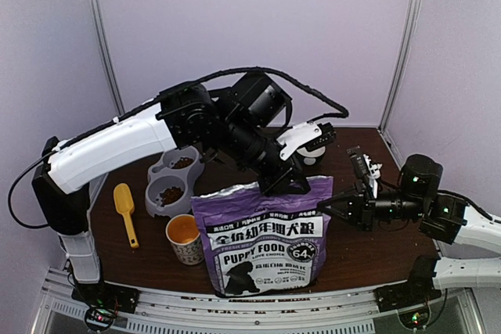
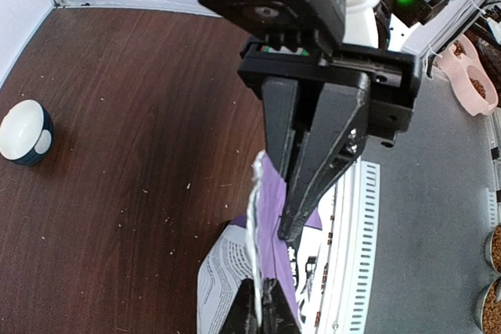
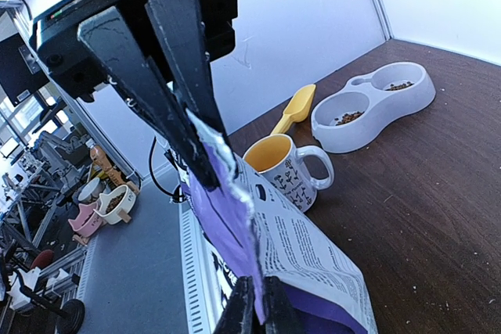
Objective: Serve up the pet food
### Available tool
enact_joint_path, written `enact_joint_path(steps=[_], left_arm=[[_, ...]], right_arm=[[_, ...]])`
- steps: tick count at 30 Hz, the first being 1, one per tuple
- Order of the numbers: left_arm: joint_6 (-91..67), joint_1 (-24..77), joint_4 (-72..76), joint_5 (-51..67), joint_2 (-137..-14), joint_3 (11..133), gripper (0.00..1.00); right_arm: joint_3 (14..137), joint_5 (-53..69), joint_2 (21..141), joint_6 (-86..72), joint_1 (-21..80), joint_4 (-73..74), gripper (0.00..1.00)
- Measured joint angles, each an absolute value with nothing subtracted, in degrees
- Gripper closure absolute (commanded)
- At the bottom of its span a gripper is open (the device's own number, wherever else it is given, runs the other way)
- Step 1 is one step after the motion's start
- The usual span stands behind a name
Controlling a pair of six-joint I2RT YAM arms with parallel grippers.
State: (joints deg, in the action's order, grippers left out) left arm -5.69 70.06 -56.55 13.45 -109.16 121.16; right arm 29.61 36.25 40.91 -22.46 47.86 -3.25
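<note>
The purple puppy food bag (image 1: 262, 234) stands upright at the table's front centre. Both grippers pinch its top edge. My left gripper (image 1: 291, 185) is shut on the top seam near the middle, and its own view shows its jaws (image 2: 264, 304) closed on the silver-lined edge of the bag (image 2: 270, 209). My right gripper (image 1: 322, 207) is shut on the bag's top right corner, with its jaws (image 3: 258, 304) clamped on the purple film of the bag (image 3: 227, 224). Brown pet food (image 1: 170, 192) lies in the grey double bowl (image 1: 156, 207); what the bag holds is hidden.
A yellow scoop (image 1: 125, 210) lies left of the double bowl. An orange-lined patterned mug (image 1: 185, 238) stands just left of the bag. A small white and blue bowl (image 2: 23, 132) sits behind the bag on the far side. The table's front rail (image 1: 258, 303) runs close below the bag.
</note>
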Motion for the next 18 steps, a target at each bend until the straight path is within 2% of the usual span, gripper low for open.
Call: enact_joint_path(steps=[7, 10, 16, 17, 18], left_arm=[[-5.6, 70.2, -55.9, 12.8, -108.5, 120.2, 1.00], [-5.5, 70.2, -55.4, 12.6, -108.2, 119.7, 0.94], [-5.5, 70.2, -55.9, 11.6, -107.0, 118.3, 0.94], [-5.5, 70.2, -55.9, 11.5, -106.8, 118.1, 0.95], [-5.5, 70.2, -56.0, 11.4, -106.5, 117.8, 1.00]], right_arm=[[29.6, 36.1, 40.7, -22.5, 47.9, -3.2, 1.00], [29.6, 36.0, 40.6, -22.5, 47.9, -3.2, 1.00], [29.4, 35.4, 40.2, -22.5, 47.9, -3.1, 1.00], [29.4, 35.3, 40.1, -22.5, 47.9, -3.1, 1.00], [29.4, 35.3, 40.1, -22.5, 47.9, -3.1, 1.00]])
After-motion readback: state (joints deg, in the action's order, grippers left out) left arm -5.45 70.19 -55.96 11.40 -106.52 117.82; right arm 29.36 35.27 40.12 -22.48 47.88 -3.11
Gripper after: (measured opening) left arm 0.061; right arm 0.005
